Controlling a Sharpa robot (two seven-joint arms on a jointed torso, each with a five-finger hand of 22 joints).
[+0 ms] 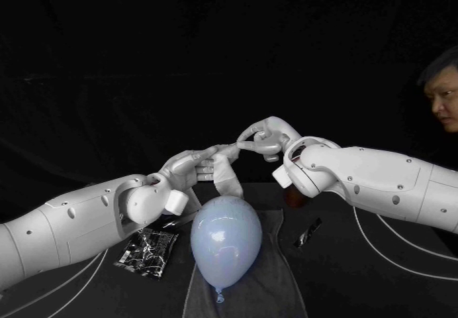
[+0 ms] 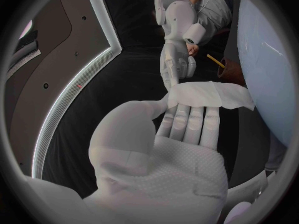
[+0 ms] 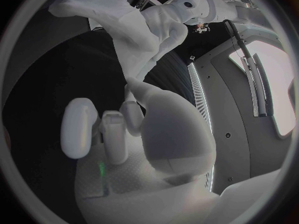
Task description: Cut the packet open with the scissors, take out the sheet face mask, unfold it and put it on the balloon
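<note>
The white sheet mask [image 1: 227,176] hangs partly folded above the pale blue balloon [image 1: 226,237], which lies on a grey cloth [image 1: 250,291]. My left hand [image 1: 194,166] holds the mask between thumb and fingers; in the left wrist view the mask [image 2: 213,95] lies across its fingertips [image 2: 187,120]. My right hand [image 1: 265,140] pinches the mask's upper edge from the other side, and its fingers [image 2: 177,68] reach down to the mask's corner. In the right wrist view the mask [image 3: 115,31] stretches away from my right hand [image 3: 127,129]. The black packet [image 1: 148,250] lies left of the balloon.
A dark slim object [image 1: 307,232], probably the packet's cut-off strip, lies on the table right of the cloth. White cables [image 1: 401,255] run across the table at the right. The balloon's knot [image 1: 220,295] points towards the table's front edge.
</note>
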